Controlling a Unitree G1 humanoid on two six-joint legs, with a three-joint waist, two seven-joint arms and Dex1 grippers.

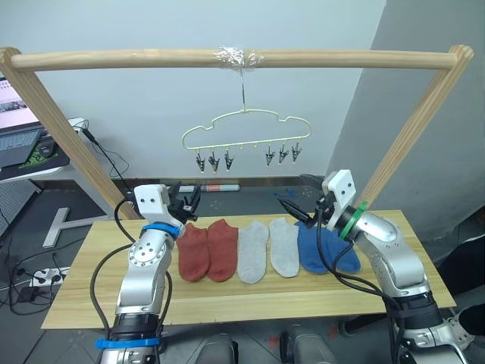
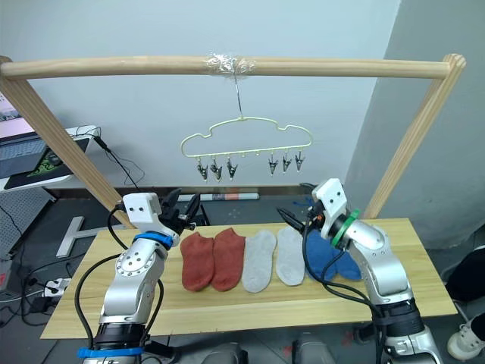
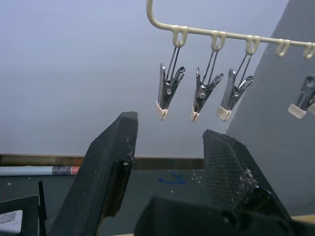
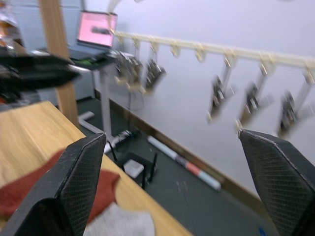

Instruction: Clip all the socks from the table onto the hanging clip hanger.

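While six socks [image 1: 267, 250] lie side by side on the table [image 1: 227, 305], red, grey, then blue from the robot's left, both claws hover released and empty above its far edge: left [image 1: 187, 202], right [image 1: 295, 210]. Hanger [image 1: 246, 130] hangs from the pole [image 1: 136, 58], clips empty.

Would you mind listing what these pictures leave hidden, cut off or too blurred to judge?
- Blue socks: in the head views the right arm and its cable cover part of them, so their full outline is hidden.
- Clip hanger: in the left wrist view the edges cut off its hook and far end.
- Clips: blurred in the right wrist view.
- Table: its near edge is partly hidden behind both arms.
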